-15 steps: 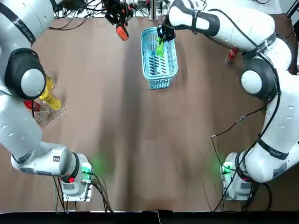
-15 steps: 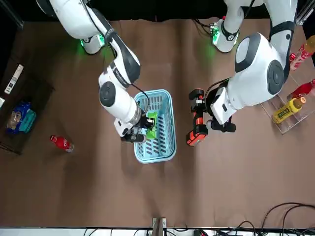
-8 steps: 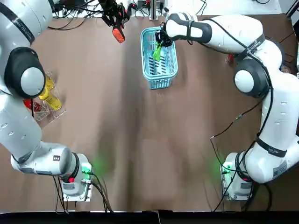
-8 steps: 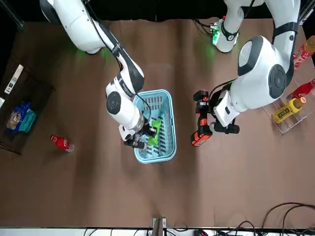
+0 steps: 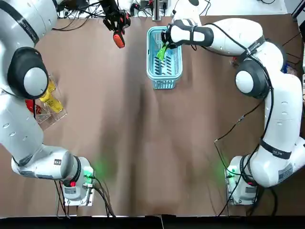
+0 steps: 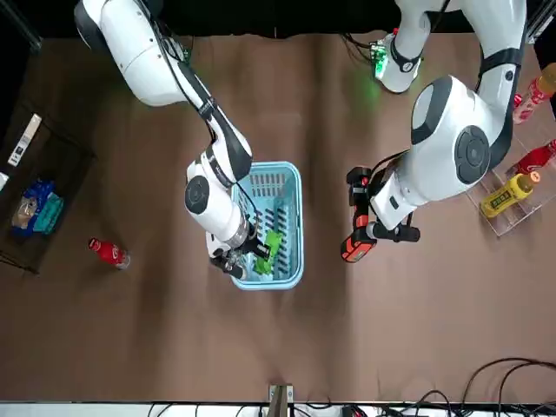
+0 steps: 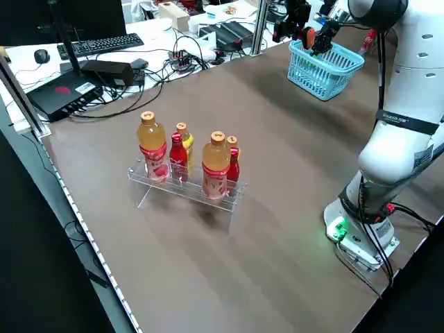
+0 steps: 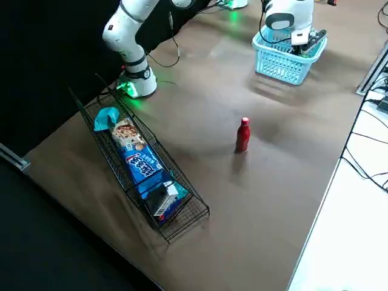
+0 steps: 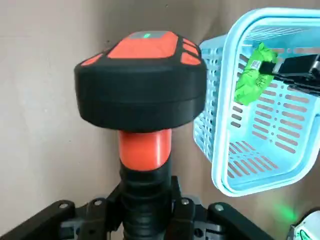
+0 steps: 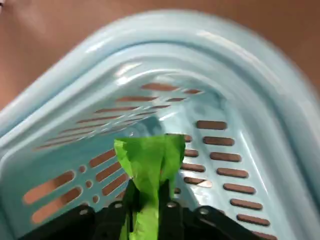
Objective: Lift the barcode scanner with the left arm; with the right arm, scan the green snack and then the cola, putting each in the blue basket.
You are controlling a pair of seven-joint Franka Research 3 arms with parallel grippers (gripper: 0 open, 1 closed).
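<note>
My left gripper (image 5: 116, 23) is shut on the handle of the orange and black barcode scanner (image 5: 117, 38), held above the table just left of the blue basket (image 5: 164, 84). The left wrist view shows the scanner (image 9: 141, 90) upright in the jaws. My right gripper (image 5: 166, 39) is shut on the green snack (image 5: 162, 51), which hangs inside the basket near its far end. In the right wrist view the snack (image 10: 149, 160) sits between the fingers, close to the basket wall (image 10: 225, 100). The red cola bottle (image 8: 242, 135) stands apart on the table.
A clear rack of drink bottles (image 7: 187, 166) stands on my left side. A black wire basket with snack packs (image 8: 142, 170) lies at my right edge. Cables and equipment (image 7: 104, 69) crowd the table's far edge. The table's middle (image 5: 152, 152) is bare.
My right gripper has carried the green snack farther along and lower into the basket, which shifted slightly. The scanner in my left gripper drifted a little to the left and lower.
</note>
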